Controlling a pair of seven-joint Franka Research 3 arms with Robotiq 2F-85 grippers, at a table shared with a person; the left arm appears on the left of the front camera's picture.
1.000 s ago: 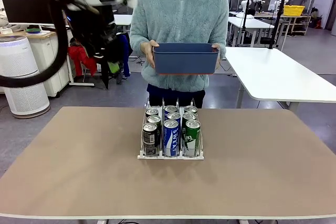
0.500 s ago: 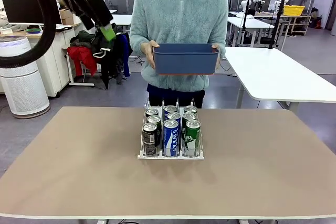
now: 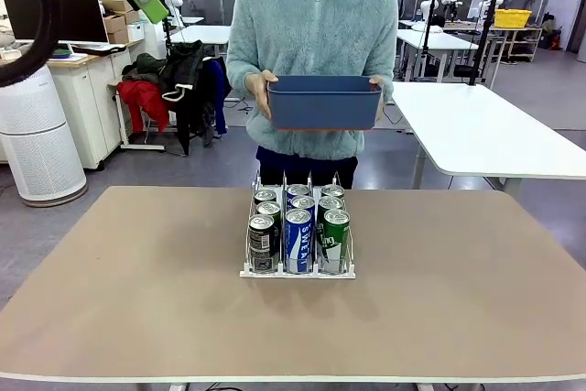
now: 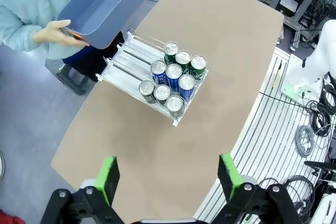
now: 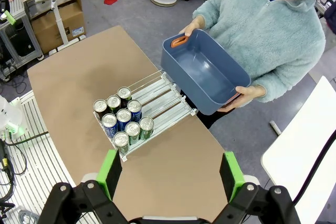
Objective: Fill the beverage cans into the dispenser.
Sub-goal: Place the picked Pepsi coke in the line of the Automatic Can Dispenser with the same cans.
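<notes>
Aluminium beverage cans [image 3: 299,226] stand upright in the dispenser [image 3: 298,271], which sits on the brown table [image 3: 137,299] toward the edge nearest the person. Nine cans fill it, three to a lane: black ones in one outer lane, blue-white in the middle lane, green-white in the other outer lane. From above, in the right wrist view, the cans [image 5: 122,120] crowd the end of the dispenser [image 5: 168,104] farthest from the person, and the lane rails beyond them lie bare. Behind the dispenser the person holds a dark blue bin [image 3: 324,102] with both hands, above the table's far edge; its inside looks empty in the right wrist view [image 5: 202,74]. The left gripper [image 4: 169,176] hangs high over the table with its jaws spread wide and nothing between them, the dispenser [image 4: 126,61] well below it. The right gripper [image 5: 170,174] is likewise released and empty, high above the dispenser.
</notes>
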